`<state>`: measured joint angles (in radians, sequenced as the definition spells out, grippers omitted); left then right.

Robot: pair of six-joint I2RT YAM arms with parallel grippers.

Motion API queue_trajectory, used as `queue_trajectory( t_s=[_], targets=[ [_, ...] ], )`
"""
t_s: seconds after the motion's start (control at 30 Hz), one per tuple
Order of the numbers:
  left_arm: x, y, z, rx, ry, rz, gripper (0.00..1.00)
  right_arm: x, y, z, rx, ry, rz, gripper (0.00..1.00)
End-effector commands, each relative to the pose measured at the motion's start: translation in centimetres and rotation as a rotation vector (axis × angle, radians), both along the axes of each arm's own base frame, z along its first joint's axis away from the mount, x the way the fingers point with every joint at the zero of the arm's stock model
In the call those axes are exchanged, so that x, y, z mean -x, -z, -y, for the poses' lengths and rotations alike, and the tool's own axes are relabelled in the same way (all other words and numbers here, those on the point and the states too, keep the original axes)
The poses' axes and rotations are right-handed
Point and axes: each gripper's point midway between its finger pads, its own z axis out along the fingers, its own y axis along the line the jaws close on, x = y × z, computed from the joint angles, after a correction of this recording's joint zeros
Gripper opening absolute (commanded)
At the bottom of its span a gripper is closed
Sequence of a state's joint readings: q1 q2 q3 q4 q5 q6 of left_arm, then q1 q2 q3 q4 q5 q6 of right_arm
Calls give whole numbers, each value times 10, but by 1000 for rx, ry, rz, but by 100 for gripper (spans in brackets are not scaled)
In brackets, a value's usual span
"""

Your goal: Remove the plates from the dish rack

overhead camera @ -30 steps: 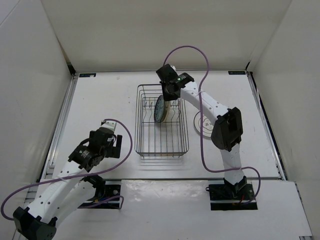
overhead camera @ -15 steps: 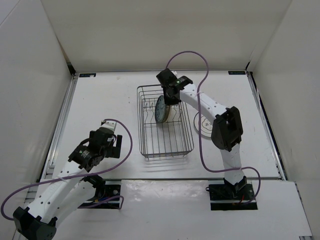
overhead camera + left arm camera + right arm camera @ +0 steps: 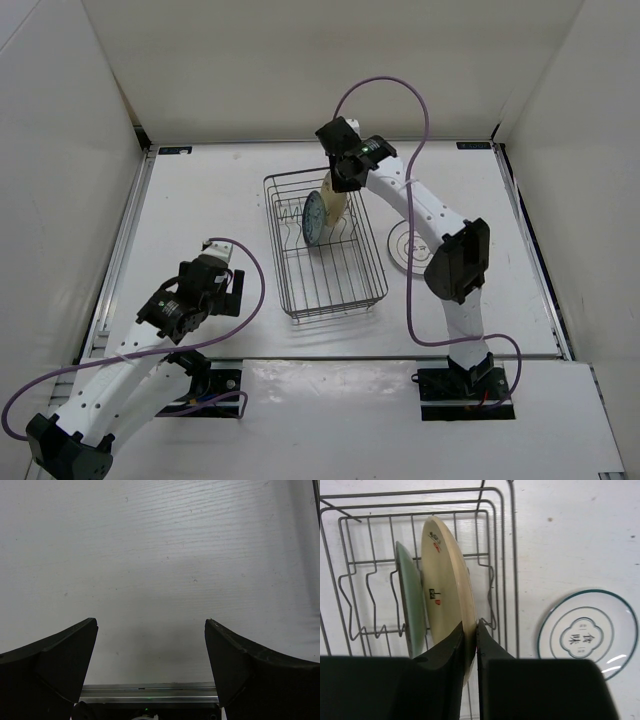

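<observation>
Plates stood on edge in the dish rack [image 3: 330, 292], which sat mid-bench toward the far edge: a cream plate [image 3: 445, 580] and, just beside it, a blue-grey plate [image 3: 409, 605] between the prongs. The right end effector [image 3: 470, 630] was clamped on the cream plate's rim. A white plate [image 3: 587, 632] lay flat on the bench [image 3: 160, 555] between rack and right edge. The left end effector [image 3: 150, 622] hung wide open near the front left corner

Thin metal-wire dish rack [image 3: 335, 285], glossy cream plate [image 3: 445, 580], matt faintly grained table [image 3: 160, 555], matt black fingers [image 3: 55, 665]
</observation>
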<state>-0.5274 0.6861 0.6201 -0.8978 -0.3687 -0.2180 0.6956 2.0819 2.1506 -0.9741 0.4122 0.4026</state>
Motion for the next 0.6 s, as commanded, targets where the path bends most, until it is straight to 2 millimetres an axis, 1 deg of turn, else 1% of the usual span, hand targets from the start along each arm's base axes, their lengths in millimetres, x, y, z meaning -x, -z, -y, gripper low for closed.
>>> queue_trajectory(
  t_s=[0.0, 0.03, 0.07, 0.1, 0.13, 0.17, 0.2, 0.23, 0.27, 0.3, 0.33, 0.37, 0.4, 0.43, 0.47, 0.5, 0.53, 0.57],
  targets=[
    [-4, -13, 5, 23, 10, 31, 100, -2, -79, 19, -45, 37, 183, 0],
    [-5, -15, 4, 25, 8, 37, 100, -3, -84, 27, -20, 52, 203, 0],
    [-5, -14, 4, 25, 8, 37, 100, 5, -102, 41, -6, 62, 239, 0],
    [-4, -14, 4, 26, 7, 37, 100, 6, -108, 49, 4, 75, 254, 0],
    [-4, -13, 4, 23, 9, 33, 100, 14, -126, 61, 12, 87, 291, 0],
    [-4, -14, 4, 27, 8, 36, 100, 17, -131, 69, 29, 96, 307, 0],
    [-4, -14, 4, 26, 8, 35, 100, 34, -145, 88, 16, 113, 333, 0],
    [-4, -15, 4, 28, 5, 35, 100, 41, -148, 96, 21, 125, 344, 0],
    [-4, -14, 4, 28, 4, 35, 100, 47, -135, 110, 44, 148, 322, 0],
    [-3, -14, 5, 31, 8, 32, 100, 68, -154, 131, -10, 168, 381, 0],
    [-3, -14, 5, 30, 7, 32, 100, 78, -133, 140, 17, 172, 349, 0],
    [-4, -16, 5, 34, 6, 38, 100, 84, -132, 153, 2, 202, 360, 0],
    [-3, -15, 5, 35, 8, 35, 100, 108, -148, 174, -60, 225, 425, 0],
    [-3, -14, 5, 33, 9, 34, 100, 117, -126, 182, -43, 235, 390, 0],
    [-2, -15, 5, 35, 9, 32, 100, 131, -138, 195, -96, 260, 437, 0],
    [-4, -16, 7, 40, 14, 38, 100, 144, -121, 205, -83, 266, 415, 0],
    [-3, -14, 7, 43, 17, 32, 100, 149, -118, 211, -85, 278, 412, 0],
    [-3, -15, 7, 45, 15, 36, 100, 160, -117, 217, -110, 296, 408, 0]
  ],
)
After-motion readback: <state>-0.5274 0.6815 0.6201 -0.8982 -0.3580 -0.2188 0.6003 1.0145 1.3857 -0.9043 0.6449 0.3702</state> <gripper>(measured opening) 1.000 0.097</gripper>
